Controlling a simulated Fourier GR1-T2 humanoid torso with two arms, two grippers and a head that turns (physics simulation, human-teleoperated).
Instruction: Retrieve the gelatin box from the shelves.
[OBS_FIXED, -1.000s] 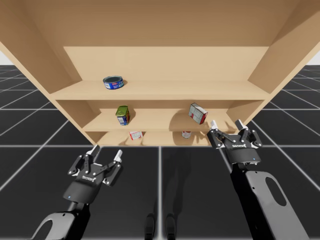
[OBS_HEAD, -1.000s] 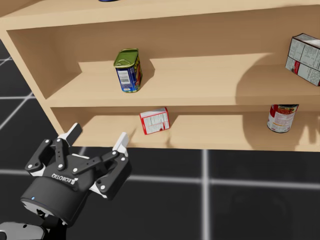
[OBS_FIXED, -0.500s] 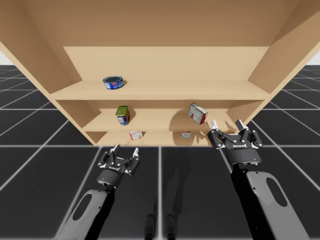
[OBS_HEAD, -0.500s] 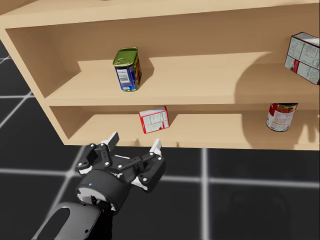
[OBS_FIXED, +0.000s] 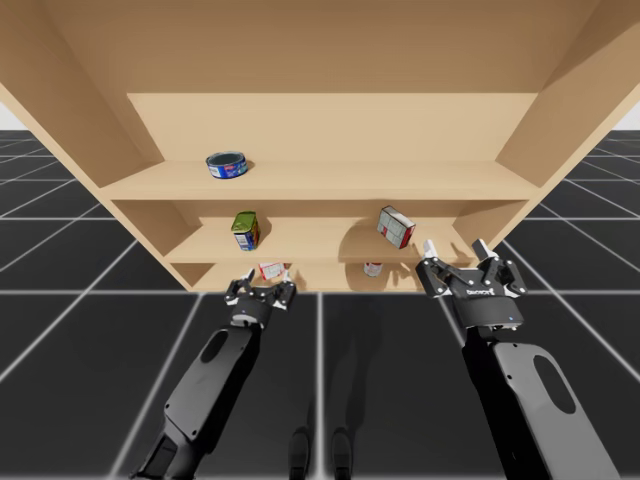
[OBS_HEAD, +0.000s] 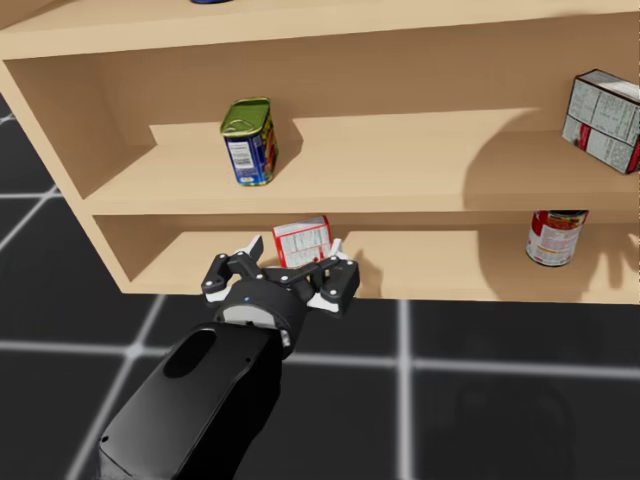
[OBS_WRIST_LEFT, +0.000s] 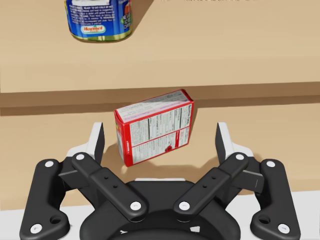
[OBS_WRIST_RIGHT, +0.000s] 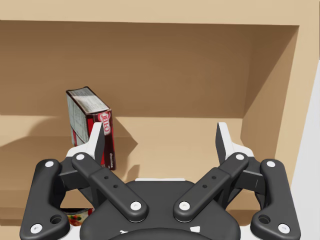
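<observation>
The gelatin box (OBS_FIXED: 271, 269) is small, red and white, and stands tilted on the bottom shelf (OBS_HEAD: 440, 270). My left gripper (OBS_FIXED: 261, 284) is open at that shelf's front edge. In the left wrist view the gelatin box (OBS_WRIST_LEFT: 155, 126) stands just ahead, between the spread fingers of the left gripper (OBS_WRIST_LEFT: 160, 137), touching neither. From my head, the left gripper (OBS_HEAD: 295, 250) has a fingertip on each side of the gelatin box (OBS_HEAD: 302, 241). My right gripper (OBS_FIXED: 452, 250) hangs open in front of the middle shelf's right end, holding nothing.
A dark red box (OBS_FIXED: 396, 226) leans on the middle shelf, ahead of my right gripper (OBS_WRIST_RIGHT: 159, 135). A blue tin with a green lid (OBS_HEAD: 250, 140) stands above the gelatin box. A red can (OBS_HEAD: 556, 236) shares the bottom shelf, and a round blue can (OBS_FIXED: 227, 164) sits on top.
My left arm has reached forward and to the right, from the floor side up to the bottom shelf, bringing its open gripper around the gelatin box. My right arm has not moved.
</observation>
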